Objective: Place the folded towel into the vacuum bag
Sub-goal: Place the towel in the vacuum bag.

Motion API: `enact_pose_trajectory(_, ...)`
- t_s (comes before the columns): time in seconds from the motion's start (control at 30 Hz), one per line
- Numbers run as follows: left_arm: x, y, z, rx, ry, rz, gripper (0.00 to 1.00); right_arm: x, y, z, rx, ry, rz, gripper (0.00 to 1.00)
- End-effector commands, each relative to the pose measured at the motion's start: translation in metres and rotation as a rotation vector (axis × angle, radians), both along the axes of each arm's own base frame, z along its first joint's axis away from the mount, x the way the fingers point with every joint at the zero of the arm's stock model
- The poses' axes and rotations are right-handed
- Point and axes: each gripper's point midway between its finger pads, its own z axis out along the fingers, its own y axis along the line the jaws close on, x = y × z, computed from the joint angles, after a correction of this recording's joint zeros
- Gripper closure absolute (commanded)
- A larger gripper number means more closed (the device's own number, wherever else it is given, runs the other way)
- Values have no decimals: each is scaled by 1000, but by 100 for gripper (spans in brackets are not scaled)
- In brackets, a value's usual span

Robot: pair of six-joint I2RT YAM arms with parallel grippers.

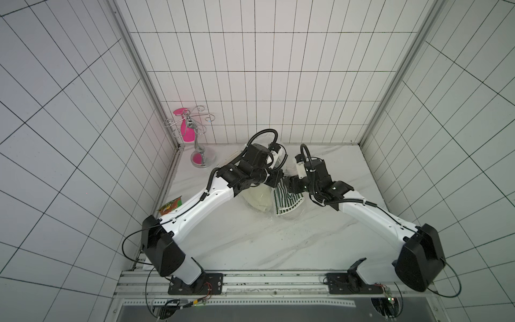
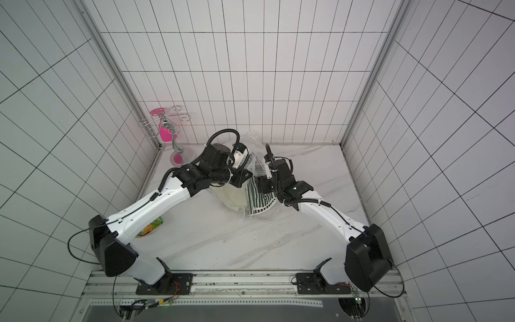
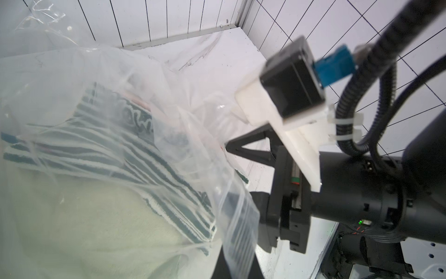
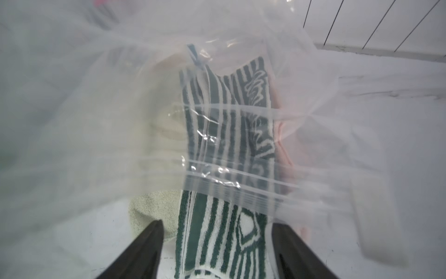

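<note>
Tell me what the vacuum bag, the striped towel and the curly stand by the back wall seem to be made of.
Vacuum bag: thin clear plastic film, glossy; it crinkles, glints, and the cloth shows through it.
Striped towel: looped terry cloth, likely cotton, matte; a fuzzy pile shows in the right wrist view.
Stand: polished metal, probably chrome-plated; it gives mirror-like reflections.

The bag (image 4: 241,174) is gleaming as glossy, crinkly plastic; the striped towel (image 4: 217,229) is showing nubby matt cloth (table (image 1: 250,245) shining smooth).

The green-and-white striped folded towel (image 4: 212,229) lies partly inside the clear, crinkled vacuum bag (image 4: 84,108).
</note>
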Motion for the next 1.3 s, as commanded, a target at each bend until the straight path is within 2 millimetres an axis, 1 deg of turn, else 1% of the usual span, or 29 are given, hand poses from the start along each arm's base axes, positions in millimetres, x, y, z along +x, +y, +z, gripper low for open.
enact_pose_trajectory(0.0,5,-7,8,-33,-15,-12,100,-48,-15,-37,160,212,-122,51)
enact_pose_trajectory(0.03,4,-10,5,-32,-8,-21,100,-58,-12,-39,229,232,-154,61)
enact_pose_trajectory(0.07,3,-13,2,-31,-2,-31,100,-68,-11,-45,273,262,-197,68)
enact_pose_trajectory(0.1,2,-18,-2,-24,3,-41,100,-74,-11,-53,298,290,-236,72)
enact_pose_trajectory(0.13,1,-22,-5,-16,4,-50,100,-79,-9,-62,339,317,-266,73)
enact_pose_trajectory(0.17,-1,-26,-8,-10,5,-60,100,-79,-9,-70,383,328,-298,70)
enact_pose_trajectory(0.23,-5,-33,-12,-2,11,-81,100,-73,-18,-86,440,336,-380,60)
enact_pose_trajectory(0.3,-10,-39,-12,9,8,-100,100,-65,-19,-94,505,350,-408,54)
enact_pose_trajectory(0.33,-11,-41,-13,14,9,-105,100,-62,-21,-99,508,359,-434,53)
enact_pose_trajectory(0.43,-16,-46,-13,21,8,-119,100,-53,-21,-113,543,373,-478,49)
enact_pose_trajectory(0.6,-21,-50,-17,28,16,-131,100,-27,-9,-120,603,372,-489,41)
enact_pose_trajectory(0.63,-23,-51,-18,31,18,-137,100,-23,-8,-124,610,383,-501,41)
enact_pose_trajectory(0.7,-26,-53,-18,38,17,-146,100,-16,-6,-138,635,416,-540,41)
enact_pose_trajectory(0.77,-30,-54,-19,39,21,-155,100,-6,-2,-147,693,412,-561,41)
enact_pose_trajectory(0.8,-32,-55,-19,40,22,-160,100,2,0,-147,725,396,-564,43)
enact_pose_trajectory(0.87,-37,-57,-23,47,28,-173,100,19,5,-141,752,345,-544,49)
enact_pose_trajectory(0.93,-43,-58,-25,59,32,-192,100,35,10,-133,740,317,-500,63)
enact_pose_trajectory(1.0,-48,-57,-27,73,36,-208,100,46,8,-122,694,295,-480,81)
enact_pose_trajectory(1.03,-50,-56,-27,78,36,-214,100,48,8,-112,667,279,-466,87)
enact_pose_trajectory(1.1,-53,-53,-27,87,33,-218,100,52,2,-86,582,221,-447,99)
enact_pose_trajectory(1.2,-55,-52,-25,84,31,-225,100,62,-3,-46,513,134,-416,100)
enact_pose_trajectory(1.27,-58,-54,-23,69,40,-237,100,78,-1,-30,517,117,-379,100)
